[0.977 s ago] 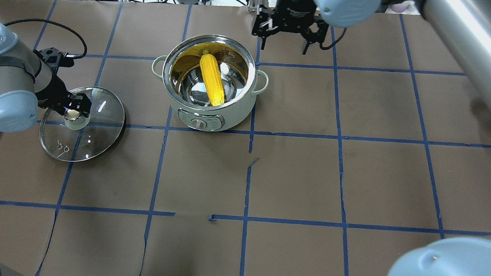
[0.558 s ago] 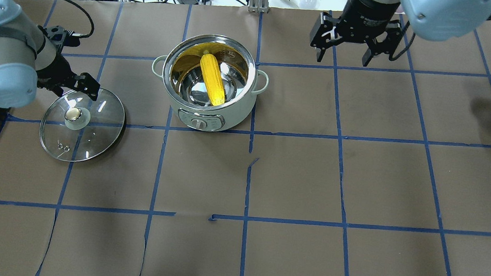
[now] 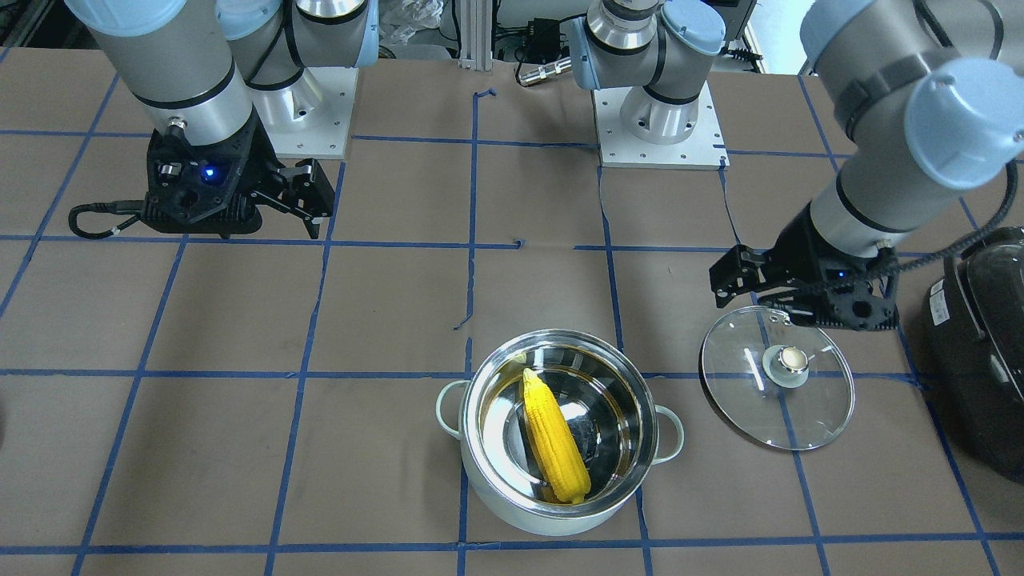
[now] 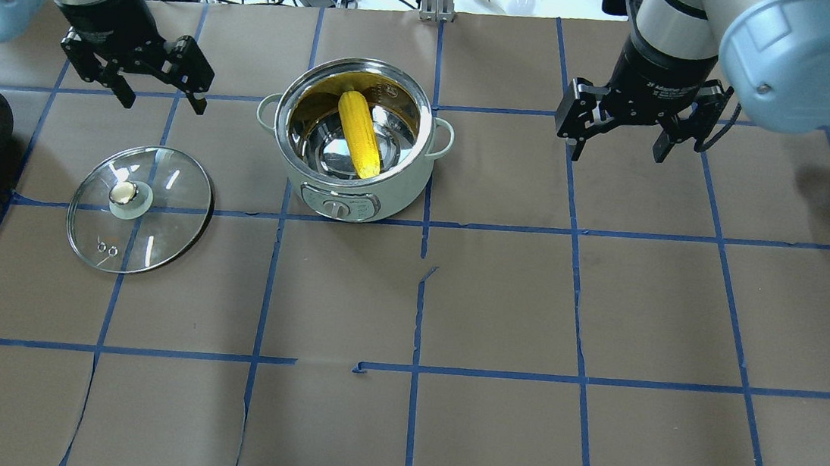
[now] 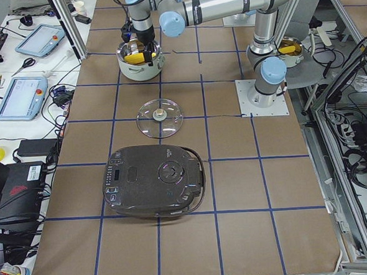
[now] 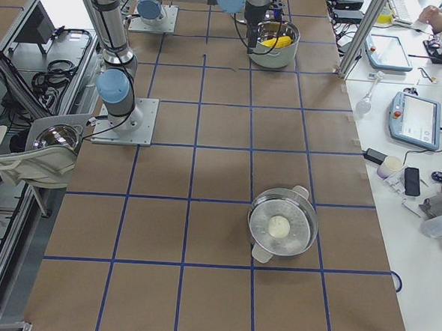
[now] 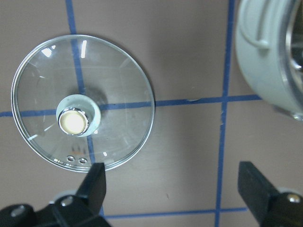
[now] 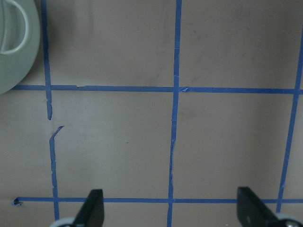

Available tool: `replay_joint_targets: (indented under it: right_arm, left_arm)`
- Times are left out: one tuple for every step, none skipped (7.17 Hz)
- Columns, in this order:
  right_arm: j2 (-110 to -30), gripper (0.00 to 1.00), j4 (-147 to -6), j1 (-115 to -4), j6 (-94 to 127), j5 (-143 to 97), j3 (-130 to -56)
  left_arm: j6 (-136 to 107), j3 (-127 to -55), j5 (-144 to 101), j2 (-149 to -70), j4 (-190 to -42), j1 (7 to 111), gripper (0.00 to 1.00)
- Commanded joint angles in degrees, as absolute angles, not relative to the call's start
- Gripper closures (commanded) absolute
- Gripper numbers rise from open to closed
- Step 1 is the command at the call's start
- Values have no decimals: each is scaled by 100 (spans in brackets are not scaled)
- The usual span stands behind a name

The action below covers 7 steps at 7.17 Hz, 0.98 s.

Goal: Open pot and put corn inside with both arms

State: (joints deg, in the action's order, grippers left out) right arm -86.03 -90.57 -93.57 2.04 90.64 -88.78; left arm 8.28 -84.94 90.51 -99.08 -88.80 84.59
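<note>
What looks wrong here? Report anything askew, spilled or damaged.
Only minor things: the blue tape grid is broken and kinked near the pot. The corn lies slanted inside it; the lid lies flat alongside. Nothing spilled.

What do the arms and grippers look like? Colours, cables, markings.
The left arm and right arm are silver-grey tubes with light-blue joint caps. The left gripper and right gripper are black, two-fingered. White lettering on the right gripper's collar; a blue light and looped black cable at its wrist.
</note>
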Motion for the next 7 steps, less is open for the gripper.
replay_joint_targets:
  right_arm:
    - [-8718, 0, -8878, -9325, 202, 9044, -8851]
    - [-8736, 0, -8790, -9325, 202, 9044, -8851]
    - [-8771, 0, -8780, -9316, 211, 9096, -8816]
    - [-8850, 0, -8702, -9316, 281, 9105, -8807]
    - [-8920, 0, -8658, -9308, 299, 9123, -8807]
    - [-8930, 0, -8640, -9308, 299, 9132, -8807]
    - [-8930, 0, -8640, -9290, 299, 9132, -8807]
  left_arm:
    - [116, -8428, 9062, -9284, -9332, 9069, 0]
    - [71, -8472, 9053, -9038, -9404, 9114, 0]
    - [-8, -8481, 9070, -8957, -9326, 9219, 0]
    - [-9, -8516, 9114, -8947, -9334, 9350, 0]
    - [-44, -8604, 9253, -8878, -9282, 9386, 0]
    - [-9, -8674, 9264, -8877, -8933, 9378, 0]
    - [17, -8683, 9264, -8868, -8825, 9369, 0]
